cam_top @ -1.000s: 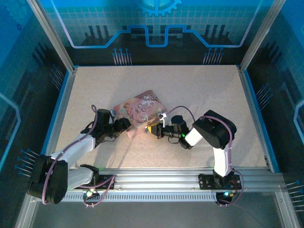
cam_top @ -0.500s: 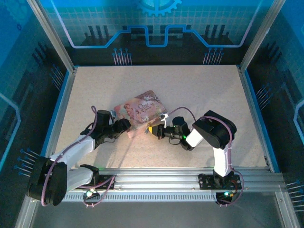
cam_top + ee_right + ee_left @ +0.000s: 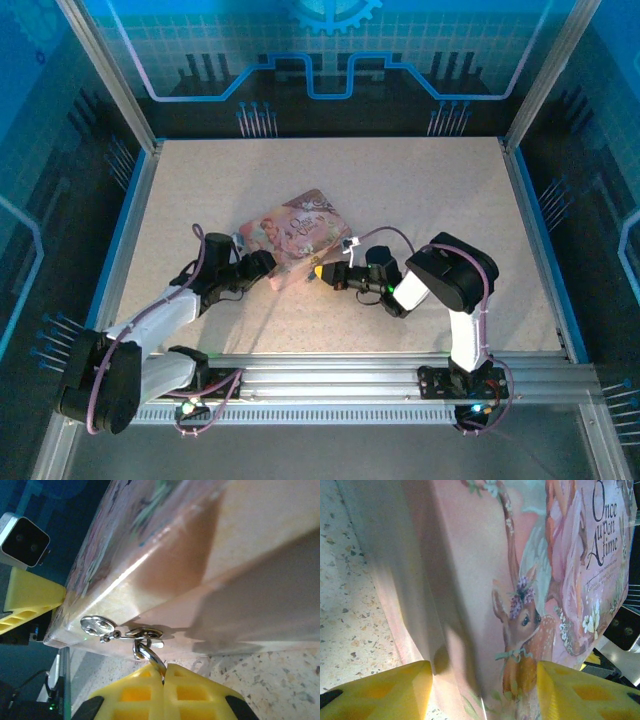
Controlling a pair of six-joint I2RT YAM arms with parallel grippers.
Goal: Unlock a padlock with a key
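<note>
A pink illustrated box (image 3: 298,232) lies mid-table. My left gripper (image 3: 268,266) clamps its near-left corner. In the left wrist view the gripper (image 3: 485,692) has the box (image 3: 470,580) between its yellow fingers (image 3: 375,692). My right gripper (image 3: 322,272) is at the box's near edge. In the right wrist view this gripper (image 3: 163,672) is shut on a thin silvery curved bar (image 3: 150,657), by its look the padlock's shackle. The bar hooks through the clasp (image 3: 147,631) on the box wall (image 3: 240,580). The padlock's body is beside the fingertips. The key is hidden.
A round silvery stud (image 3: 97,625) is linked to the clasp. The left gripper's finger (image 3: 30,605) and its camera (image 3: 25,539) lie just beyond the box corner. Speckled tabletop (image 3: 420,190) stretches behind the box. A metal rail (image 3: 330,375) runs along the near edge.
The right wrist has eased slightly to the right, away from the box. The left arm and the box have barely moved.
</note>
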